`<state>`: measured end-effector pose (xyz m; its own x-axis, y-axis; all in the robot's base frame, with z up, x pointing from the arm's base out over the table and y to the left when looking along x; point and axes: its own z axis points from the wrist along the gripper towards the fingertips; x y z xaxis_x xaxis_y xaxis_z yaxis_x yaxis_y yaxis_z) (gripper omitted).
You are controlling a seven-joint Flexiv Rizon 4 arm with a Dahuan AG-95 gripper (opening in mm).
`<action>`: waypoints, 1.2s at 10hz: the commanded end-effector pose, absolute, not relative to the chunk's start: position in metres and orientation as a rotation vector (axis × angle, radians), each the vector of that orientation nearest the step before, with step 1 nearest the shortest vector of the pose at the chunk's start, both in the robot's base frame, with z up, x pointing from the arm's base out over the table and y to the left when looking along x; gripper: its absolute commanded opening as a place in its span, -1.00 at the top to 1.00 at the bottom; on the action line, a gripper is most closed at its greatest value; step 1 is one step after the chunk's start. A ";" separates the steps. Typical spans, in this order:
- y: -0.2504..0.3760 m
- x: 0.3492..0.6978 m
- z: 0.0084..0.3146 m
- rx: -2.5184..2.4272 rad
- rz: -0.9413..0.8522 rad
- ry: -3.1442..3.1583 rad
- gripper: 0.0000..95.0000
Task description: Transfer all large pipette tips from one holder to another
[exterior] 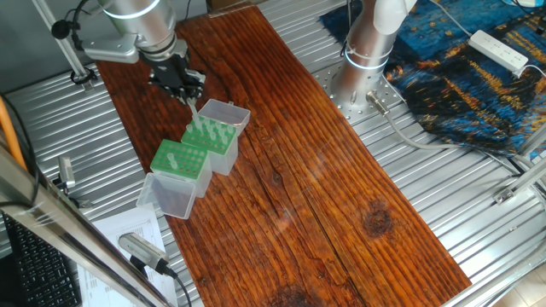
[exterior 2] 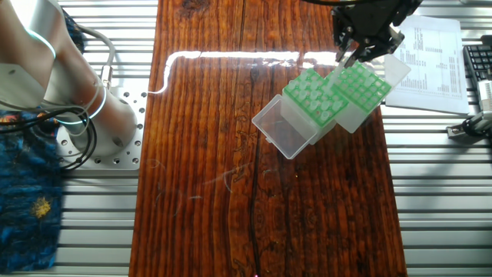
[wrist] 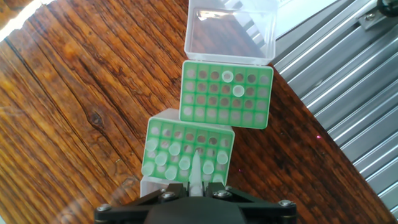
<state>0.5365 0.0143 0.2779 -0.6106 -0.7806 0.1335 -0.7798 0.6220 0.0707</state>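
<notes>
Carrying one tip [wrist: 195, 167] clamped in the closed gripper [wrist: 194, 190] above the near rack [wrist: 186, 155] partly filled with tips; next move: shift over the far rack [wrist: 226, 93], which holds two, and seat it in a free hole.

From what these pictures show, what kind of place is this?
Probably a robotics lab bench: a ribbed metal table, two green pipette tip racks on a wooden board, and a gripper holding one tip.
</notes>
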 end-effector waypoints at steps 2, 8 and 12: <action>0.014 0.539 0.273 1.293 -0.008 -2.696 1.00; 0.013 0.541 0.270 1.288 -0.016 -2.698 0.60; 0.022 0.554 0.265 1.219 -0.005 -2.738 0.60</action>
